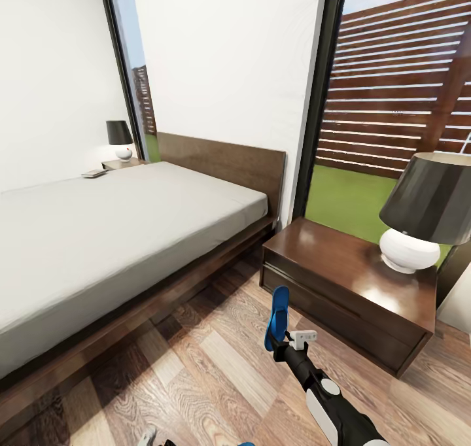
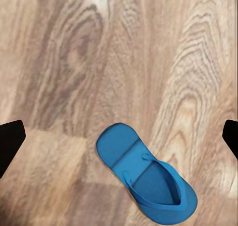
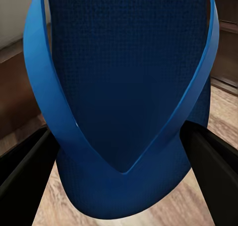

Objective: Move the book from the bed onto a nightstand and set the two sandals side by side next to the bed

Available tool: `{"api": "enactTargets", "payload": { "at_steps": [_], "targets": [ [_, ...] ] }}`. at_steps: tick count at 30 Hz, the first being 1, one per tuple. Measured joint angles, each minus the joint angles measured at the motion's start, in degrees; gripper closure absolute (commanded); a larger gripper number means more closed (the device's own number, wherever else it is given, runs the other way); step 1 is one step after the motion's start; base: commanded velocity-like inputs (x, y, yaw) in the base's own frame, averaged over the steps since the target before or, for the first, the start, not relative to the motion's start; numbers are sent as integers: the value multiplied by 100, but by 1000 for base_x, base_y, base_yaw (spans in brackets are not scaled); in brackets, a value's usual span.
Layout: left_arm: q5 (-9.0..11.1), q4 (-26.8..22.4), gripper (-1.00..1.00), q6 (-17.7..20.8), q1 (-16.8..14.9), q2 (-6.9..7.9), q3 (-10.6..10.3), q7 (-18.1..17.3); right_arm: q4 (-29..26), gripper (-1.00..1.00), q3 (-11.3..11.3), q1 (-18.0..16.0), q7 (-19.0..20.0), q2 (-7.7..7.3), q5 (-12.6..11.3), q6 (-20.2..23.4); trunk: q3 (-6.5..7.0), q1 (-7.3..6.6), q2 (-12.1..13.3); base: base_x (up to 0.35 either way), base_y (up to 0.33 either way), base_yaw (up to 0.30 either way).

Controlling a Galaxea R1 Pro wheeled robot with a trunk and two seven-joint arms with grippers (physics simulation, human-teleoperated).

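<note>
- At about 5 o'clock in the head view, right tool (image 1: 286,343) clenched on a blue sandal (image 1: 277,318), held up on edge above the wood-plank floor (image 1: 216,367), just in front of the near nightstand (image 1: 353,289).
- In the right wrist view, same sandal (image 3: 126,102) seen close, its V-shaped strap toward the camera, black fingers (image 3: 27,179) pressed against both sides of it.
- In the left wrist view, second sandal (image 2: 146,174) lying flat on the floor (image 2: 119,62), strap side up, alone between the two dark fingertips (image 2: 10,141); left tool (image 2: 119,136) released, fingers spread wide and well apart from the sandal.
- At 9 o'clock in the head view, bed (image 1: 98,237) with bare grey mattress and dark wood frame, headboard (image 1: 222,161) against the white wall.
- At 10 o'clock, past the far edge of the mattress, far nightstand (image 1: 121,164) with a dark-shaded lamp (image 1: 120,140); a small flat dark item (image 1: 95,173) right at its near edge, too small to tell whether it is the book or whether it rests on the mattress or the nightstand.
- At 3 o'clock, near nightstand carrying a white-based lamp (image 1: 422,217) with dark shade.
- Behind, at 1 o'clock, tall window (image 1: 399,93) showing grass and a slatted fence.
</note>
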Motion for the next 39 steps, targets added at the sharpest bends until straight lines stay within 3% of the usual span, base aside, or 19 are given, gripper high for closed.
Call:
{"api": "enactTargets", "payload": {
  "at_steps": [8,14,20,25,39],
  "targets": [
    [-1,-346,-100,10,-30,0,-1,10,-1,100,7,0,1,0,1,0,-17,21,-39,0,0,0],
    [15,-370,-100,5,-56,0,0,5,-3,100,9,0,1,0,1,0,-146,57,-86,0,0,0],
    [117,-363,-100,4,-58,0,0,0,-5,100,9,0,2,0,0,0,-147,57,-87,0,0,0],
    [291,-362,-100,3,-58,0,0,-3,-5,100,6,0,1,0,0,0,-257,70,-93,0,0,0],
    [307,-361,-100,3,-58,0,0,-9,-6,100,8,0,1,0,2,0,-567,106,-112,0,0,0]
  ]
}}
